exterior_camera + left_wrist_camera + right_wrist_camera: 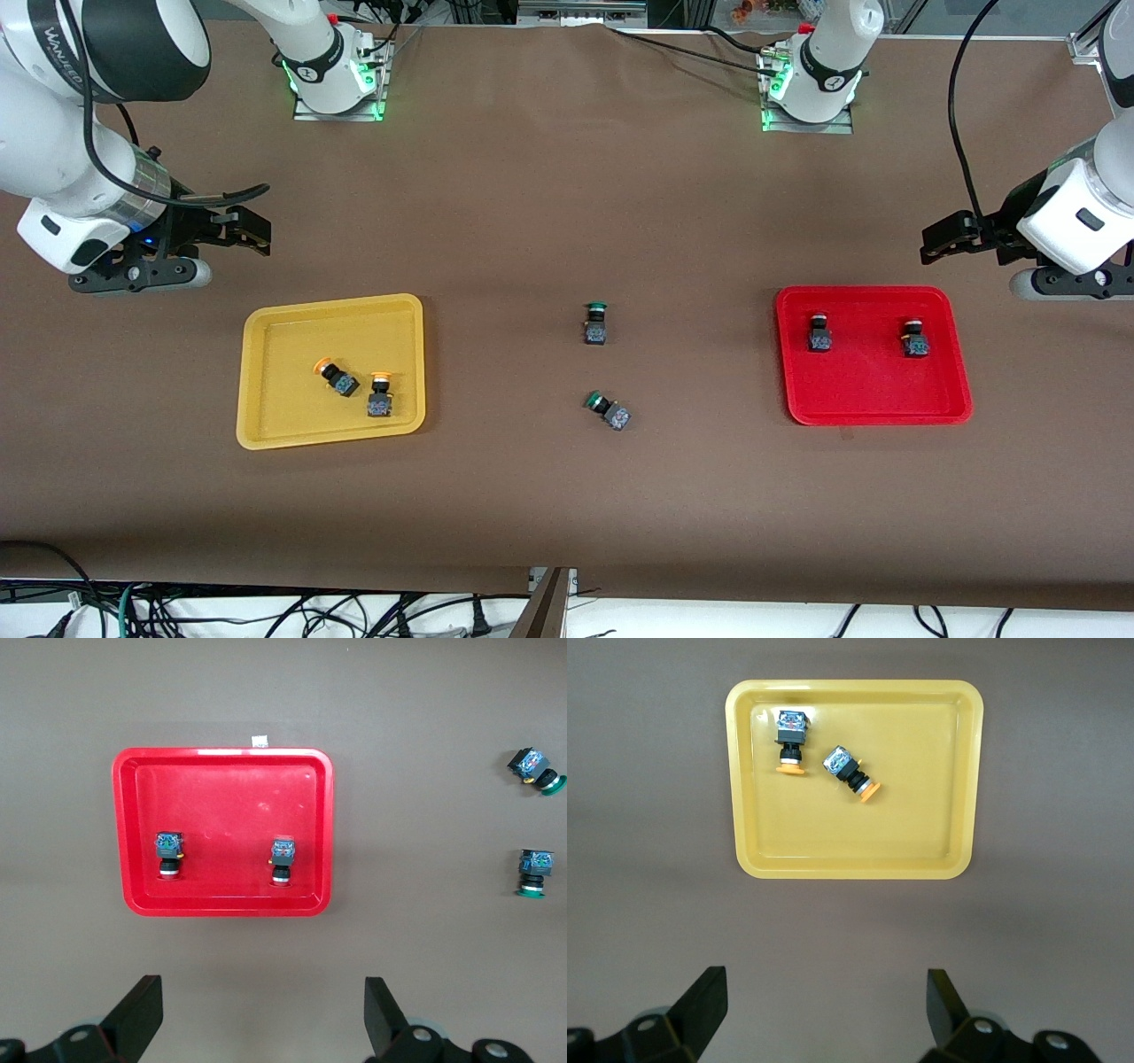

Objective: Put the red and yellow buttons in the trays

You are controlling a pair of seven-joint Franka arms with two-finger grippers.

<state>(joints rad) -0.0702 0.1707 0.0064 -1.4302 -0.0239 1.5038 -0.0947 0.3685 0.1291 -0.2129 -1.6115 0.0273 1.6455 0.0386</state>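
Observation:
Two yellow-capped buttons point(335, 376) point(381, 394) lie in the yellow tray point(257, 381); they also show in the right wrist view point(792, 740) point(850, 773). Two red-capped buttons point(819, 332) point(915, 339) lie in the red tray point(873, 416); they also show in the left wrist view point(169, 852) point(283, 859). My right gripper point(251, 232) is open and empty over bare table beside the yellow tray point(850, 833). My left gripper point(937, 244) is open and empty over bare table beside the red tray point(226, 806).
Two green-capped buttons point(596, 322) point(608, 409) lie on the brown table between the trays, one nearer the front camera. They also show in the left wrist view point(534, 771) point(534, 873). The arm bases stand along the table's edge farthest from the front camera.

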